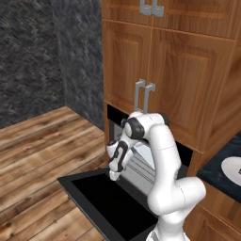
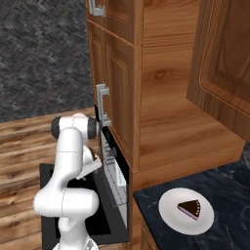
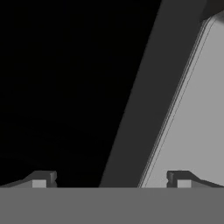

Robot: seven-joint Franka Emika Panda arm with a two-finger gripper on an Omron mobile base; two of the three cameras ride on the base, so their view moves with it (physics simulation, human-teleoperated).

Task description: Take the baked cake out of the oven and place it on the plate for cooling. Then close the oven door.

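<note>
The end effector [image 1: 113, 176] hangs just above the oven door [image 1: 101, 200], pointing down at it, its two fingers spread wide apart with nothing between them. In the hand view the fingertips [image 3: 41, 178] stand far apart at the bottom edge, and beyond them lie the door's black glossy panel and, further to the right, the pale grey floor of the oven's inside.

The oven door lies fully open and flat, directly beneath the end effector, its inner face up. Just behind the end effector is the oven [image 1: 141, 160], its mouth open, with wire racks [image 2: 118, 179] inside; wooden cabinets [image 1: 183, 80] with grey handles frame it above and beside.

The baked cake [image 2: 190, 208], a dark brown wedge with a pink edge, is well away from the end effector, off to its right: it rests on the plate [image 2: 171, 212], which sits on the dark tabletop [image 2: 229, 185] beside the oven cabinet. The cake lies slightly right of the plate's middle.
</note>
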